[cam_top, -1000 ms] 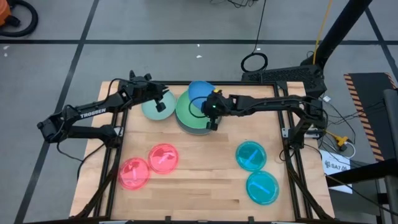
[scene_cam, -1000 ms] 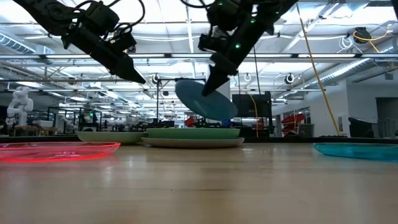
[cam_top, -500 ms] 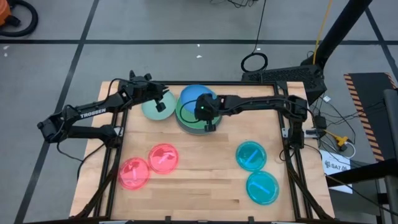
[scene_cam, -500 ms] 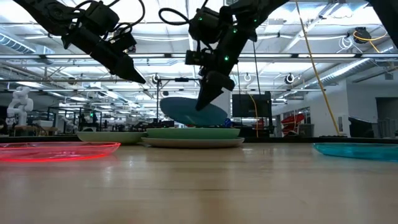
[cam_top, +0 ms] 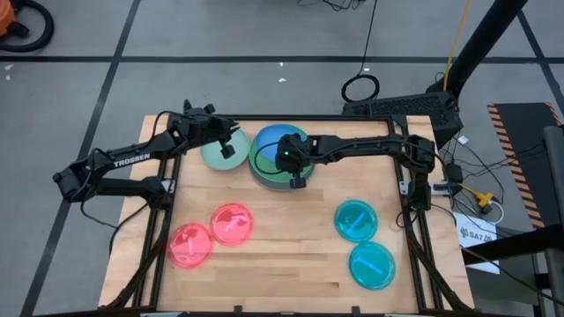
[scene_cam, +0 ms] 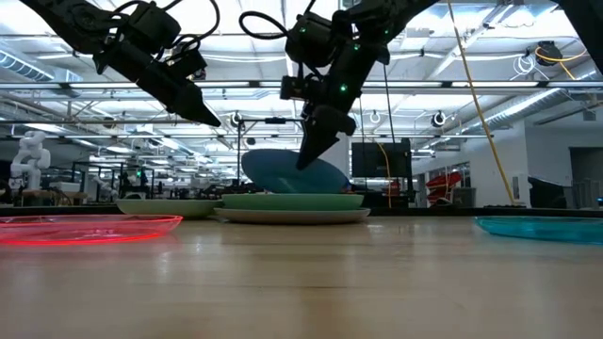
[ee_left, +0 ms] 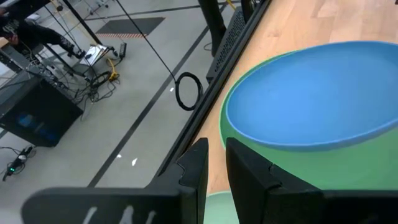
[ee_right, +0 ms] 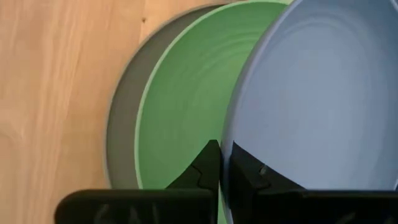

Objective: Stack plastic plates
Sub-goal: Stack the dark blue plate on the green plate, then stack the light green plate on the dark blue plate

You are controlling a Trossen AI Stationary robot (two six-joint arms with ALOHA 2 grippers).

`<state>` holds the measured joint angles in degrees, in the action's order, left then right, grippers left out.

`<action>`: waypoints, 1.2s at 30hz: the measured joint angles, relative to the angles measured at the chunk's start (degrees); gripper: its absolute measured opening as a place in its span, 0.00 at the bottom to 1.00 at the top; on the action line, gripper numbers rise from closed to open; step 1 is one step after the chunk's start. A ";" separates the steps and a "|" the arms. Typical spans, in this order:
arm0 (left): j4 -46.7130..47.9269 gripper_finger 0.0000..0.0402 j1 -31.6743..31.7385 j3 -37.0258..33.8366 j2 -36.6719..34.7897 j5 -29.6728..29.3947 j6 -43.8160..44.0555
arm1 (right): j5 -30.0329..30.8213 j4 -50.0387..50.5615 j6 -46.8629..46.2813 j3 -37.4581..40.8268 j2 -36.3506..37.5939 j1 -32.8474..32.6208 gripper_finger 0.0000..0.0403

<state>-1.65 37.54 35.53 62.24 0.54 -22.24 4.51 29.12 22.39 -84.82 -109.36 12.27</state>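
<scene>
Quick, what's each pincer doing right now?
Left pincer: nearly closed, holding nothing, above the mint plate.
Right pincer: shut on the blue plate.

This is a robotics lab or an industrial test hall. The low view looks past the wooden table [scene_cam: 311,282] into a long open room with rows of ceiling strip lights [scene_cam: 236,42], exposed beams and hanging cables [scene_cam: 551,52]. A white humanoid robot [scene_cam: 28,160] stands far back among benches and equipment. From above, the floor [cam_top: 220,35] is grey concrete marked with dark tape lines, with loose cable coils [cam_top: 360,88] lying near the table's far edge and a black metal frame [cam_top: 401,110] beside its far right corner.
</scene>
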 joint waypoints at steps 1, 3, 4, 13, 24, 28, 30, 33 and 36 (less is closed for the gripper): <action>0.00 0.16 0.00 0.00 0.00 0.00 0.00 | -0.04 -0.13 -0.44 0.00 0.00 0.00 0.02; 0.03 0.16 0.00 0.00 0.00 0.00 0.00 | -0.02 -0.34 -0.68 0.00 0.00 0.00 0.04; 0.07 0.16 0.00 0.00 0.00 0.00 0.00 | 0.00 -0.34 -0.89 0.00 0.00 0.00 0.05; 0.09 0.16 0.00 0.00 0.00 0.00 0.24 | 0.09 -0.78 -4.17 0.00 0.09 0.26 0.24; 1.14 0.16 0.00 0.00 0.00 -0.02 3.49 | 0.07 1.28 -7.06 0.01 2.45 0.01 0.28; 4.41 0.16 -0.02 0.00 0.00 -0.03 5.75 | -0.13 5.36 -9.64 0.02 3.81 -0.27 0.27; 6.45 0.16 -0.07 0.00 0.00 -0.02 6.93 | -0.13 6.73 -10.38 0.25 4.66 -0.50 0.27; 9.54 0.16 -0.22 0.00 0.00 -0.04 8.48 | -0.22 6.92 -11.30 1.43 6.11 -1.14 0.27; 12.54 0.16 -0.28 0.00 0.00 -0.02 10.21 | -0.20 6.08 -12.20 4.38 8.35 -1.93 0.27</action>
<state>10.89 37.26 35.53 62.24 0.51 -12.03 4.32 35.20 10.18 -80.44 -101.02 10.34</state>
